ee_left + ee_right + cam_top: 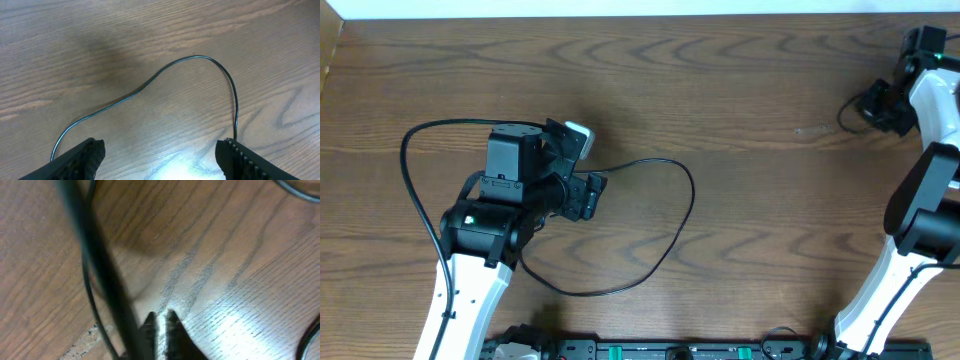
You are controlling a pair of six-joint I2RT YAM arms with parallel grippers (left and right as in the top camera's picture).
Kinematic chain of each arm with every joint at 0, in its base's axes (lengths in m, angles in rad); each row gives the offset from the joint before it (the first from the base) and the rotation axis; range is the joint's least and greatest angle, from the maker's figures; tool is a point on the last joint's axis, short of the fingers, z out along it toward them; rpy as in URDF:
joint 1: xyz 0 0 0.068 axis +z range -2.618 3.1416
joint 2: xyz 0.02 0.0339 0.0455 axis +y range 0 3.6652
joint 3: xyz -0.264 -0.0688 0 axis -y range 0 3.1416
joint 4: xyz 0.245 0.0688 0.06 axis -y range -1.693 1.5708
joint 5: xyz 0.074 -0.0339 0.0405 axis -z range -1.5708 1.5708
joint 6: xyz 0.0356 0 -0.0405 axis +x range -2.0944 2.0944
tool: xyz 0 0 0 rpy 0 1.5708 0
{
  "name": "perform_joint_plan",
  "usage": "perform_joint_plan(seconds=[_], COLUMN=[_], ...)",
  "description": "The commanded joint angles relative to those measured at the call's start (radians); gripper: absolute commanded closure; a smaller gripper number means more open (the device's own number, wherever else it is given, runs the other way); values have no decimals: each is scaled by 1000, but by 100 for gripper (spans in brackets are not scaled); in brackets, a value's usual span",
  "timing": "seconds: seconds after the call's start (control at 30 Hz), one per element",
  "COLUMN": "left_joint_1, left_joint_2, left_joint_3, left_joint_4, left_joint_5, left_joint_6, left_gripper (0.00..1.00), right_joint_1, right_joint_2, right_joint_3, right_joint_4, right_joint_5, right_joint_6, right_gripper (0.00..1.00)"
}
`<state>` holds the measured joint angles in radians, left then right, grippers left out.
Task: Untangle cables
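A thin black cable [686, 200] lies loose on the wooden table in one wide loop to the right of my left arm. The same loop shows in the left wrist view [200, 57], just beyond the fingers. My left gripper [586, 190] [160, 150] is open and empty, high over the table, with the cable ends passing outside both fingers. Another black cable [850, 110] is bunched at the far right. My right gripper [882, 100] [161, 322] sits low there, fingers nearly together, apparently on that cable [100, 265], which runs blurred past the left finger.
A thin black line [408, 170] curves round the left side of my left arm. The table's far edge [620, 14] runs along the top. Black equipment [670, 350] lines the near edge. Another cable arc [297, 191] crosses the right wrist view's top corner.
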<state>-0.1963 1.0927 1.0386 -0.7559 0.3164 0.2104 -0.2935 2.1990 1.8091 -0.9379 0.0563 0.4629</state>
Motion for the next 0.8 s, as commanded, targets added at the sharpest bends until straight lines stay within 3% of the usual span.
perform_joint_plan(seconds=[0.0,0.23,0.47,0.7,0.73,0.77], left_joint_1=[5,5,5,5,5,5], left_joint_2=[-2,-2,-2,-2,-2,-2], left_joint_3=[6,6,6,6,6,6], left_joint_4=[-3,-3,-9,-10,-10,-10], left_joint_5=[11,11,11,11,11,11], left_joint_6=[3,2,2,3,2,2], left_gripper=[24,23,23,23,23,23], right_joint_1=[-23,-159,-426,-644,-660,-671], right_joint_2=[-68,-227,-328,-302,-293,-282], right_joint_3=[21,158,325,329,329,329], right_joint_4=[-9,-24,-30,-61,-72,-85], right_joint_5=[21,134,164,-62,-99,-126], right_joint_6=[-16,-16,7,83,96,102], right_gripper=[99,99,99,99,85,65])
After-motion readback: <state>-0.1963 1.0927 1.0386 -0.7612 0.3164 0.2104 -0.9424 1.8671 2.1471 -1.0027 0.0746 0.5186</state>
